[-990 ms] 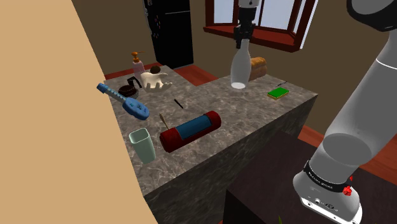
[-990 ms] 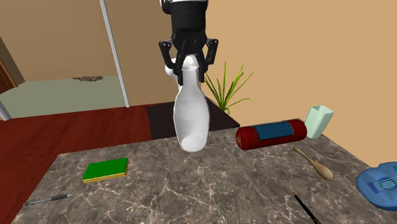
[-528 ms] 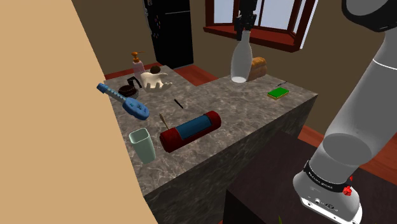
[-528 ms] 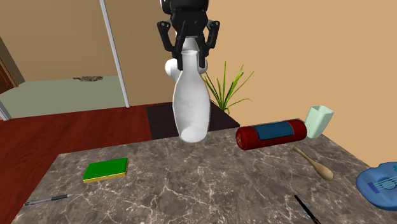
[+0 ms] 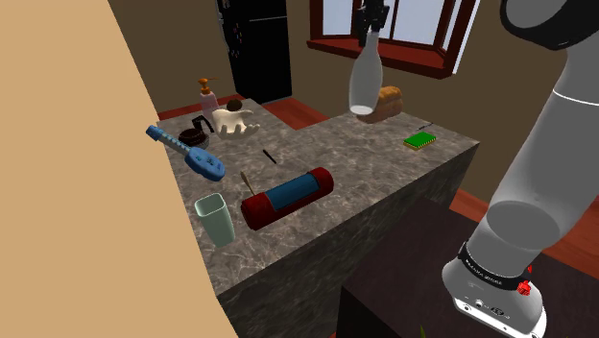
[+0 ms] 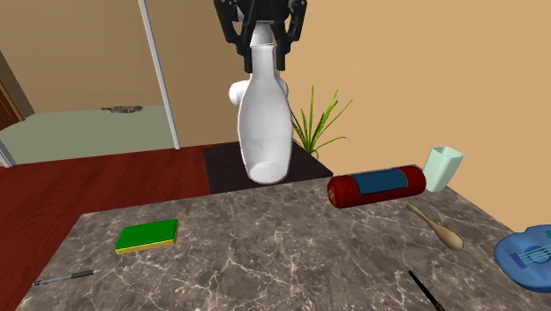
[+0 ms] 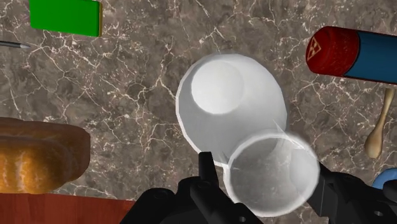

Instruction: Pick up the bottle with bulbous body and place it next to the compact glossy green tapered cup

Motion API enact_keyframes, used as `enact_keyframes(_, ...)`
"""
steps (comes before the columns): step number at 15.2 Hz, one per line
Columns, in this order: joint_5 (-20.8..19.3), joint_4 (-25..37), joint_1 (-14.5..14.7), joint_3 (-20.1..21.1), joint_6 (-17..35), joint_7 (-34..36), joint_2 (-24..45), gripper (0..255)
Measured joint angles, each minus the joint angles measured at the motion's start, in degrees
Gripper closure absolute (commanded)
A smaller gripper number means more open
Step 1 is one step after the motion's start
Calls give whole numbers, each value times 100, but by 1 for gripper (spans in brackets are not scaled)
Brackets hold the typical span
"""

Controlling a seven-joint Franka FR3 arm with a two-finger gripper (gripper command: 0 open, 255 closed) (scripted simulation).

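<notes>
A white bottle with a bulbous body and a narrow neck hangs upright well above the marble table. My black gripper is shut on its neck. In the second exterior view the fingers clasp the neck of the bottle from both sides. The wrist view looks down past the gripper along the bottle to the tabletop. A pale green tapered cup stands far off at the table's near corner, beside a red roll; it shows again in the second exterior view.
A red and blue cylinder lies by the cup. On the table are also a green block, a bread loaf, a blue toy guitar, a wooden spoon, a pen and a figurine. A tan wall borders the shoulder view's left.
The gripper has risen with the bottle in its grip, so the bottle's base now hangs higher above the table. Nothing else has moved.
</notes>
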Motion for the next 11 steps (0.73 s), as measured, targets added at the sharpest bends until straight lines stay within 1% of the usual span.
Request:
enact_keyframes(4, -107, -297, 232, 210, -17, 421, -330, 255)
enact_keyframes(5, -146, -491, 300, 280, 36, 551, -478, 255)
enact_keyframes(9, -234, -972, 582, 617, 121, 1157, -885, 255)
enact_keyframes(11, -248, -1079, 708, 784, 117, 1450, -995, 255)
